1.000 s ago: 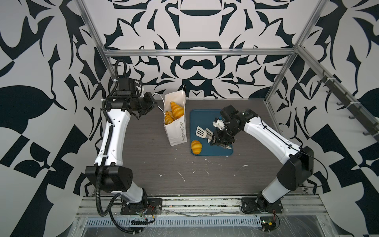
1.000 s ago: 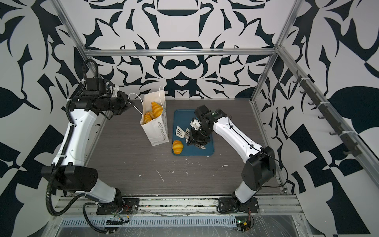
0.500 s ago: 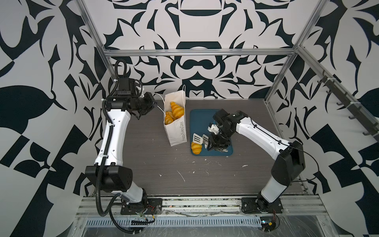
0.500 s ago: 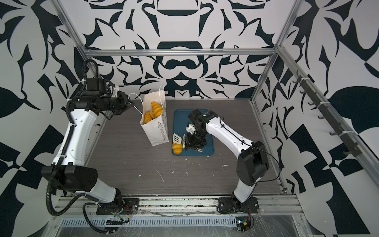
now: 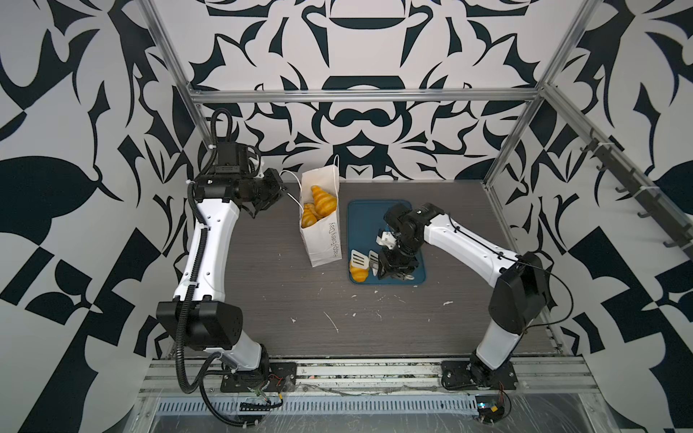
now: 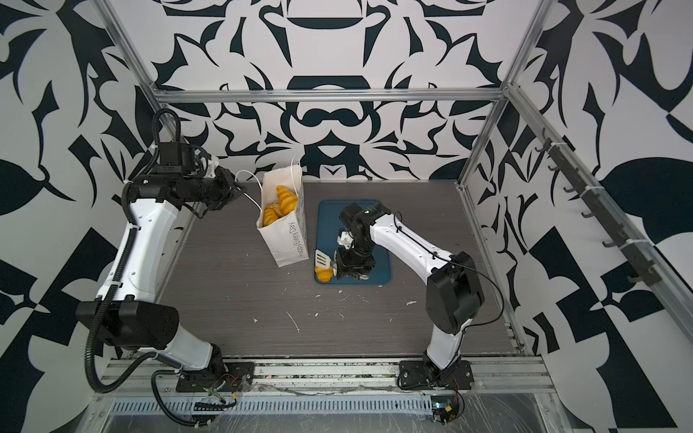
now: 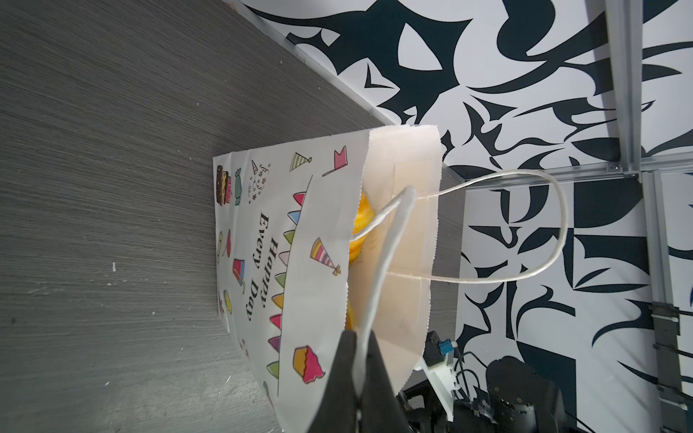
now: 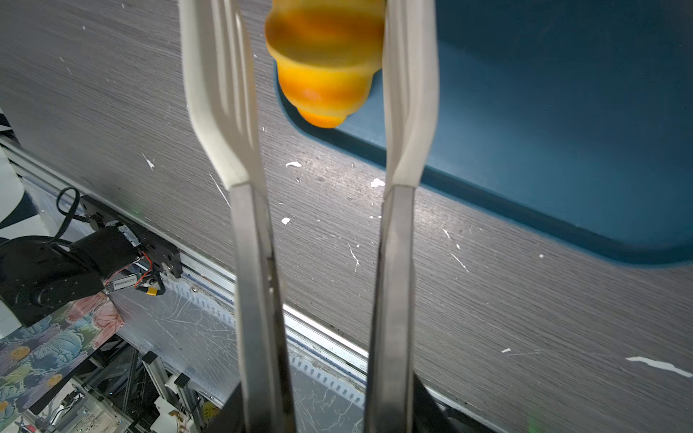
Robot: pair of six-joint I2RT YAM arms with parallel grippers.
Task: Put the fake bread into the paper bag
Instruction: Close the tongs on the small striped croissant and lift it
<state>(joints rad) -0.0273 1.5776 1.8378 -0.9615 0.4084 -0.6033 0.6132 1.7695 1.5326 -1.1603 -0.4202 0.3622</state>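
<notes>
Right claw: closed around the handles of a pair of tongs, whose white slotted blades stand narrowly apart. One blade touches the side of the last croissant; the other stands just clear of it, so I judge nothing is clamped yet. That croissant lies in the near left corner of the blue tray, which is otherwise bare in both top views. Left claw: pinched tight on the cord handle of the paper bag, at the far left of the table, drawing the mouth open. The bag stands upright just left of the tray, with several pieces of the fake bread showing in its mouth. How many lie beneath them I cannot tell. Progress: most of the job appears done. I see one piece outside the bag, and it remains to be squeezed, lifted, carried left and dropped in. Change over the last second: the right arm has come toward the near left of the tray, bringing the blades from open tray to either side of the croissant. The left arm and bag show no shift.
</notes>
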